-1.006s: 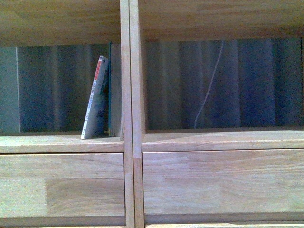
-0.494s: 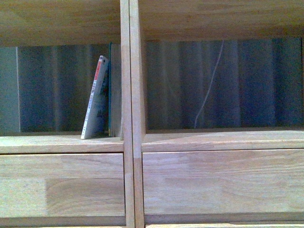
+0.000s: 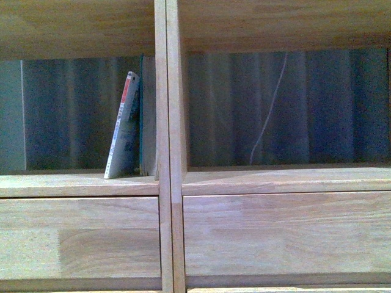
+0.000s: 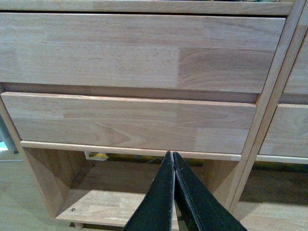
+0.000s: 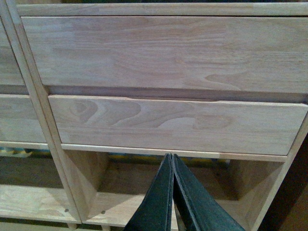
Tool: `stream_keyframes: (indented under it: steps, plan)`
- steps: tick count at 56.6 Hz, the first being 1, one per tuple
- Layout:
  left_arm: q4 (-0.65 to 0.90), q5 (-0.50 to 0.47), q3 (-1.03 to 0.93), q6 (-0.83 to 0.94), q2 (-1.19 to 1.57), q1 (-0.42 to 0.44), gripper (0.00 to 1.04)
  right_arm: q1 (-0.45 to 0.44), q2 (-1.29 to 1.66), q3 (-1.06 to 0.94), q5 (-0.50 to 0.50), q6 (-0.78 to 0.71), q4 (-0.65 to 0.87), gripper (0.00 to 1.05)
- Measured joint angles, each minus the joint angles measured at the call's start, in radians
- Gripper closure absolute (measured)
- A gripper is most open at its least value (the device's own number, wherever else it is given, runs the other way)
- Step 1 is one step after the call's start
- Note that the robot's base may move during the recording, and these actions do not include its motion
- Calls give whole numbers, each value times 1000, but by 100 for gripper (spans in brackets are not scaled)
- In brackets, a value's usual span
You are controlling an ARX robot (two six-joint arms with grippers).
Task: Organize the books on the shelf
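Both hands, left hand (image 4: pixel 172 156) and right hand (image 5: pixel 170 157), are pinched closed and empty, parked low by the shelf (image 3: pixel 168 122) drawers. One book (image 3: pixel 122 125) leans against another standing by the central upright in the left compartment. Looks like a between-books pause; next it needs another book, none visible.

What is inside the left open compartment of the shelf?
A thin book leans against a darker book standing by the central upright. Nothing else shows; the compartment's far left is out of view.
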Motion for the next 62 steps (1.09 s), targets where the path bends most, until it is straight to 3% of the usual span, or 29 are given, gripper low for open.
stream_keyframes:
  steps: [27,32,48,53,62]
  plan:
    - [-157,0,0,0,-158,0,102,0,0,0,0,0,0,102]
    - [-306,0,0,0,-278,0,102,0,0,0,0,0,0,102]
    - [-328,0,0,0,-323,0,102,0,0,0,0,0,0,102]
    - [-328,0,0,-2,-323,0,101,0,0,0,0,-1,0,87]
    - [-328,0,0,0,-323,0,73,0,0,0,0,-1,0,60]
